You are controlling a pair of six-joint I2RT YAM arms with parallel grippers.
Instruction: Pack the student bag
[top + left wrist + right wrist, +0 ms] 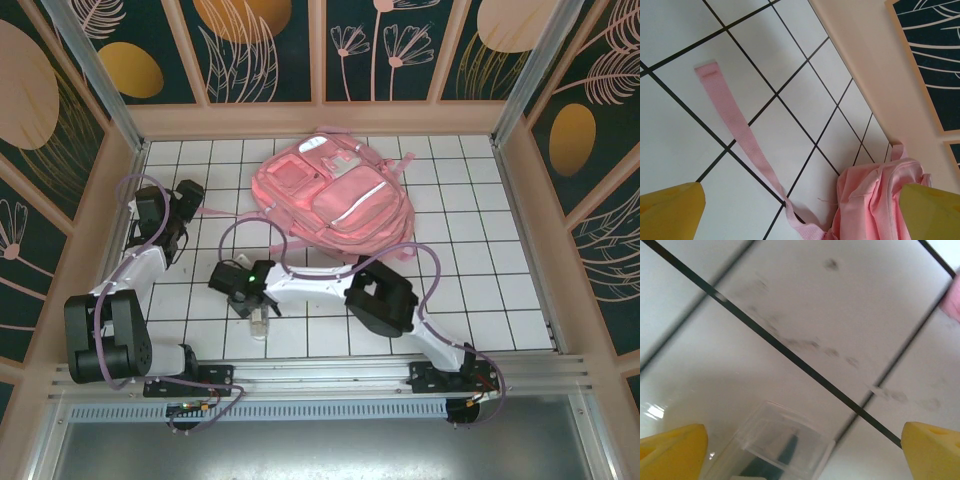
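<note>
Student bag (335, 195) overhead; clear container (772, 445) at right wrist.

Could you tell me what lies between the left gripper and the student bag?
Only a loose pink strap lying on white tiles, in the left wrist view.

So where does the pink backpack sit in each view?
Top external: student bag, upper centre.
Left wrist: student bag bottom right, strap trailing up-left.
Right wrist: pink blur at right edge, possibly it.
Shared landmark: the table with its black grid lines.
</note>
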